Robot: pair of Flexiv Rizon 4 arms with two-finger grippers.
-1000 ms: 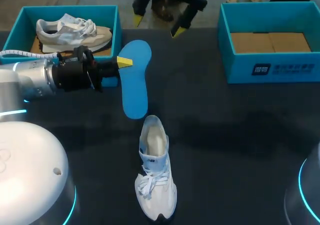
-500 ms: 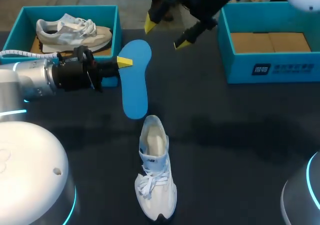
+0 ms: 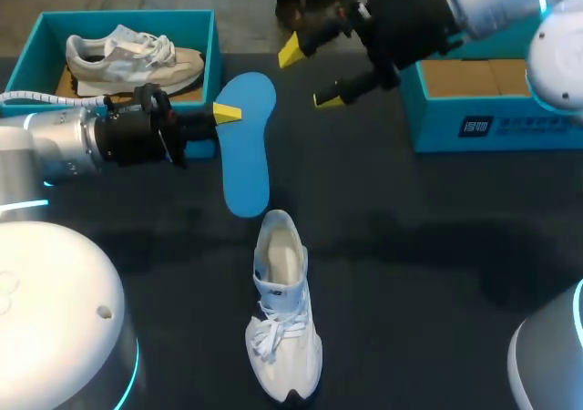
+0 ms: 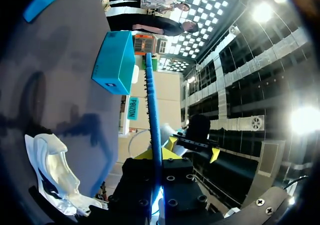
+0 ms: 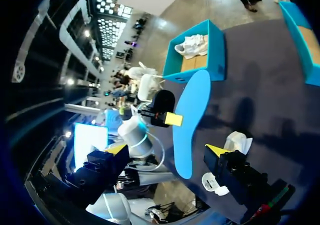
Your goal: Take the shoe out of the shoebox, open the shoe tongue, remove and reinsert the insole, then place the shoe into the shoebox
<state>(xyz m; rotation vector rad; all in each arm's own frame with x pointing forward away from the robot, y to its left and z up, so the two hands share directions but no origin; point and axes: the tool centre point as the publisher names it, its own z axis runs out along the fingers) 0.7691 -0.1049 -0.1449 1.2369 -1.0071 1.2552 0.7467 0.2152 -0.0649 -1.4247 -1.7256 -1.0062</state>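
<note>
**Right arm swings in toward the insole**

Since a second ago the right gripper [image 3: 310, 75] has come down a little and turned. It now hangs above the table [image 3: 410, 246], beyond the insole [image 3: 246, 146], with its jaws spread wide and nothing between them. Its arm covers a corner of the right box [image 3: 492, 118] and is cut off at the frame edge.

The left gripper [image 3: 226, 114] has not shifted. It stays clamped on the blue insole's edge. From above only one yellow tip shows, the other being hidden under the insole. The left wrist view shows the insole edge-on between both tips.

The white shoe [image 3: 282, 319] lies on the table, apart from both grippers, with its heel opening at the insole's free end. Whether they touch cannot be told. In the left wrist view the gripper body cuts off part of the shoe. A second shoe [image 3: 132, 55] sits in the left box [image 3: 214, 64], behind the left gripper.
</note>
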